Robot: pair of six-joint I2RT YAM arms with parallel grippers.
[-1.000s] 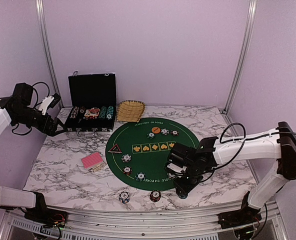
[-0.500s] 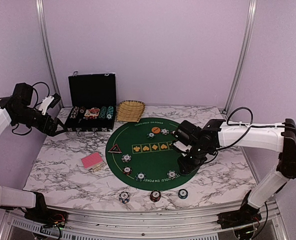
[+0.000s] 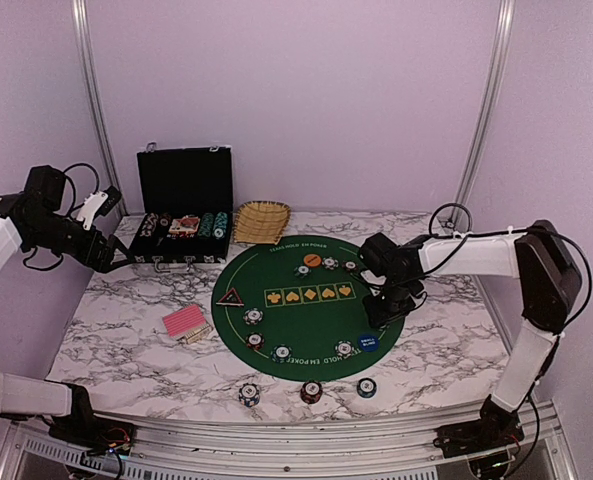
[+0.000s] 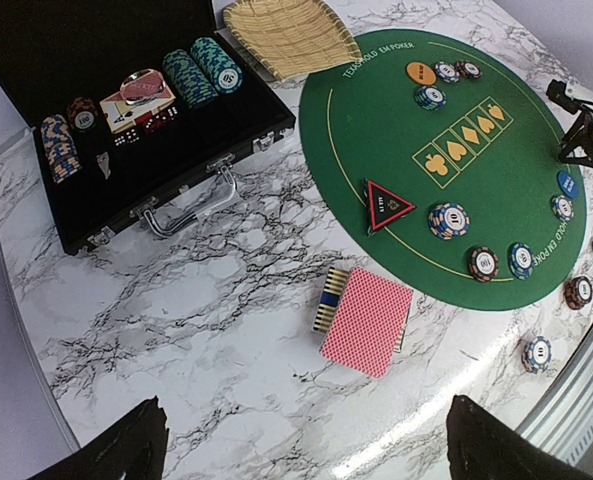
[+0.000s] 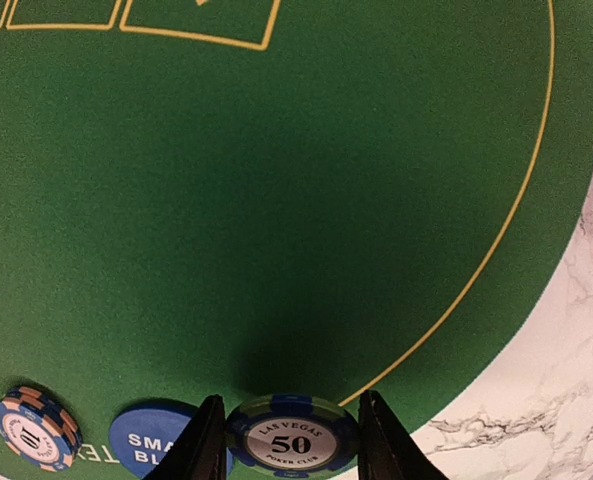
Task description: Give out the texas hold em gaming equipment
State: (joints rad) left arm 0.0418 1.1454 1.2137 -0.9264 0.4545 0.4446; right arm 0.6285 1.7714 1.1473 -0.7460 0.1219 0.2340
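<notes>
My right gripper (image 3: 381, 308) hangs over the right side of the green mat (image 3: 296, 310), shut on a blue-edged poker chip (image 5: 292, 437) marked 50. Just left of it in the right wrist view lies the blue disc (image 5: 161, 446), also seen from above as the blue disc (image 3: 367, 341). Several chips (image 3: 253, 317) sit around the mat's rim, with the orange disc (image 3: 312, 260) at the far side and the black-red triangle (image 3: 230, 297) at the left. The pink-backed cards (image 4: 368, 322) lie on the marble left of the mat. My left gripper (image 4: 306, 452) is open, raised over the table's left side.
An open black case (image 3: 184, 180) with chip stacks stands at the back left, a woven basket (image 3: 261, 220) beside it. Three chips (image 3: 311, 391) rest on the marble between the mat and the front edge.
My right gripper has swung from the front edge up over the mat's right side, uncovering the blue disc and a chip by the front edge. The left arm has not moved.
</notes>
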